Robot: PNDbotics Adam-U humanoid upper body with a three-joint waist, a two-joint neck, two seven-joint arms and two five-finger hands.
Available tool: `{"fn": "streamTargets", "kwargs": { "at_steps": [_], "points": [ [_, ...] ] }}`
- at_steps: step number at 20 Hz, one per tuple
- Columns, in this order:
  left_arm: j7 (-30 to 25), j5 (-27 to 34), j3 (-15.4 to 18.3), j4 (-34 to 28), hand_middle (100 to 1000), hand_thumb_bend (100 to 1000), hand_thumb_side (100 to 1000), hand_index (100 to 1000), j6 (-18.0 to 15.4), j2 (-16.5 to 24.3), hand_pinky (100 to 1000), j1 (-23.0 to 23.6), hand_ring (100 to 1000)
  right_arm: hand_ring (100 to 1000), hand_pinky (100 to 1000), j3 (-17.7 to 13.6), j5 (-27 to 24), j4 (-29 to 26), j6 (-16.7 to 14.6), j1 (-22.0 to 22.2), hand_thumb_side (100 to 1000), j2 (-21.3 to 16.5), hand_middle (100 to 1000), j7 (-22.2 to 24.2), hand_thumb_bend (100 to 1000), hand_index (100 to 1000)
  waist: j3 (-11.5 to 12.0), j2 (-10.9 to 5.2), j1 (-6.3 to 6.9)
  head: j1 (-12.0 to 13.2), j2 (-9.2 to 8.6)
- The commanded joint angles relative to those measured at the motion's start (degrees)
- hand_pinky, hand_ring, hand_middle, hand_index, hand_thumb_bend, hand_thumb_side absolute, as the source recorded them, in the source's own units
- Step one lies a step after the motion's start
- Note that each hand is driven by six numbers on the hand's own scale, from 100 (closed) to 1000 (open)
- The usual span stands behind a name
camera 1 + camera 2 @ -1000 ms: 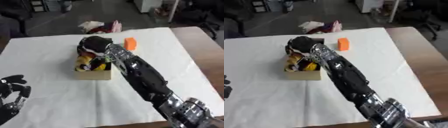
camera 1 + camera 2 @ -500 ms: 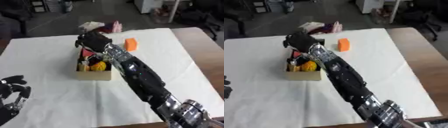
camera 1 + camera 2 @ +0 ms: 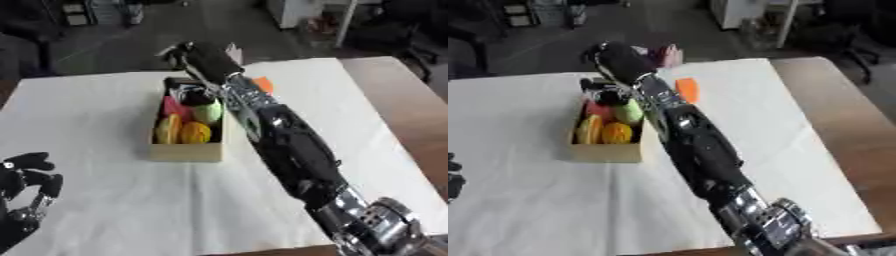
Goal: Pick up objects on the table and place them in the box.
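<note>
Right hand (image 3: 203, 56) beyond box (image 3: 187, 150) (partly full).

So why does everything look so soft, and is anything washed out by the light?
Left eye view: the whole frame is soft, the right hand smeared most, the box contents just coloured blobs. Right eye view: same softness; the white tablecloth is bright and featureless, with little visible shadow.

White cloth (image 3: 105, 200) matt, smooth; box (image 3: 185, 151) plain cardboard; bare table edge (image 3: 411, 110) brown wood.
</note>
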Motion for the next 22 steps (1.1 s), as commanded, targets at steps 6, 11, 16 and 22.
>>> {"fn": "streamTargets", "kwargs": {
  "at_steps": [6, 11, 16, 22],
  "points": [
    [0.14, -0.12, 0.13, -0.66, 609, 367, 438, 772, -0.11, 0.85, 703, -0.65, 579, 868, 829, -8.42, -2.2, 12.35, 15.29, -2.86, 395, -7.97, 861, -6.16, 151, 965, 1.01, -0.19, -0.21, -0.38, -1.84],
    [-0.07, -0.14, -0.04, -0.99, 608, 367, 438, 772, -0.14, 0.97, 704, -1.41, 579, 920, 901, -10.01, 0.65, 19.7, 19.48, -3.11, 526, -10.11, 915, -5.65, 273, 979, 2.99, 0.79, -0.2, -2.09, -3.15],
    [-0.14, -0.21, -0.07, -1.15, 608, 367, 438, 772, -0.07, 0.98, 704, -1.67, 579, 929, 912, -10.47, 2.81, 22.9, 22.38, -3.27, 539, -10.9, 926, -5.09, 304, 978, 4.12, 1.42, -0.2, -2.97, -3.78],
    [-0.16, -0.35, -0.05, -1.28, 608, 366, 440, 772, -0.04, 0.92, 704, -1.94, 578, 916, 889, -11.11, 3.7, 26.73, 25.25, -2.56, 558, -11.54, 917, -4.15, 314, 963, 4.93, 2.27, -0.3, -3.8, -4.41]
  ]
}}
